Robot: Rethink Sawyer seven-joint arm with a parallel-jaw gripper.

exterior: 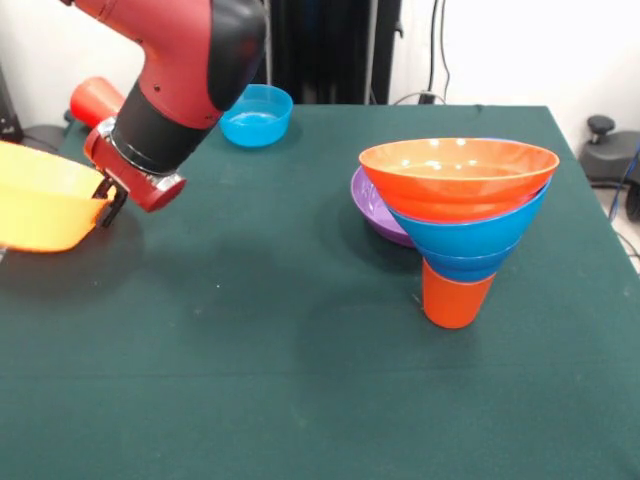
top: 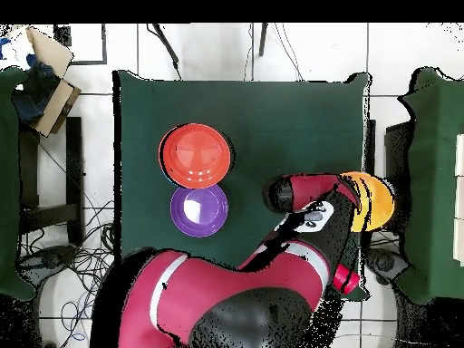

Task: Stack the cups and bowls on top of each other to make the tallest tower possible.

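The arm (exterior: 185, 75) reaches in from twelve o'clock in the front view and swings out toward nine, where the jaws (exterior: 108, 200) are clamped on the rim of the large yellow-orange bowl (exterior: 45, 205). That bowl hangs at the bench's nine o'clock edge, mouth up, partly past the picture's side. From overhead the same bowl (top: 372, 201) shows at about three o'clock, poking out beyond the green bench (top: 272, 127) with the wrist across its inner side.

Over at three o'clock in the front view stands the tower (exterior: 458, 230). An orange cup (exterior: 455, 295) sits mouth up on the cloth as the base. On it rests a small blue bowl (exterior: 470, 266), then a medium blue bowl (exterior: 470, 235), and on top the large orange-red bowl (exterior: 458, 172), all mouth up and nested. The stack looks upright. Overhead, only the orange-red bowl (top: 195, 154) is seen of it, at roughly ten o'clock.

Just behind the tower, on its ten o'clock side, lies the wide purple bowl (exterior: 372, 205), touching or nearly touching the stack; I cannot tell which. Overhead the purple bowl (top: 199, 208) sits right beside the orange-red one.

At twelve o'clock on the far bench sits a small teal bowl (exterior: 257, 115), mouth up, well apart from the tower. At eleven o'clock a red cup (exterior: 96, 100) peeks out behind the arm, lying tilted.
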